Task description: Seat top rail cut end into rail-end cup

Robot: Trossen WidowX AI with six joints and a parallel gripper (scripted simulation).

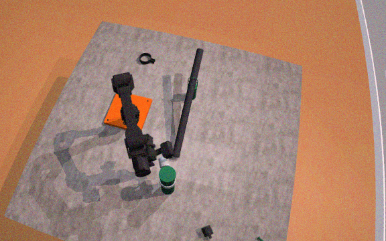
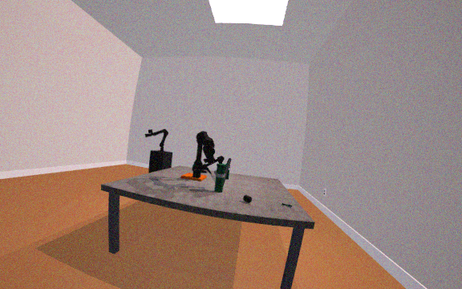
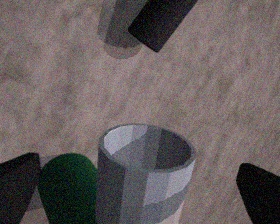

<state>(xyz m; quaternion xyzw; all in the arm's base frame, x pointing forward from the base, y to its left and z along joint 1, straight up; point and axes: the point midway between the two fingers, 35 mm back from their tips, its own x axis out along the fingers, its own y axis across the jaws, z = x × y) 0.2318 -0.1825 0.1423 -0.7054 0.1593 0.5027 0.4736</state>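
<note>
The dark rail (image 1: pixel 187 104) (image 2: pixel 229 162) (image 3: pixel 163 20) runs past the small green post with the loop cap (image 1: pixel 195 90). Its cut end is outside the rail-end cup (image 1: pixel 163 163) (image 3: pixel 146 195), with a gap between them. The pale grey cup hangs on the rail side of the big green post (image 1: pixel 167 174) (image 2: pixel 219 186) (image 3: pixel 68 187), its mouth open and empty in the wrist view. The pale brace band (image 1: pixel 167 187) is round the post below its cap. My gripper (image 1: pixel 160 156) (image 3: pixel 141 168) is open and empty, its fingers either side of the cup in the wrist view. Contact is unclear.
The arm stands on an orange base plate (image 1: pixel 145 107) (image 2: pixel 187 177). A black ring clamp (image 1: pixel 152 61) lies near the far edge. A small black block (image 1: pixel 207 231) (image 2: pixel 247 198) and a thin green piece (image 1: pixel 259 238) (image 2: pixel 286 205) lie beyond the big post.
</note>
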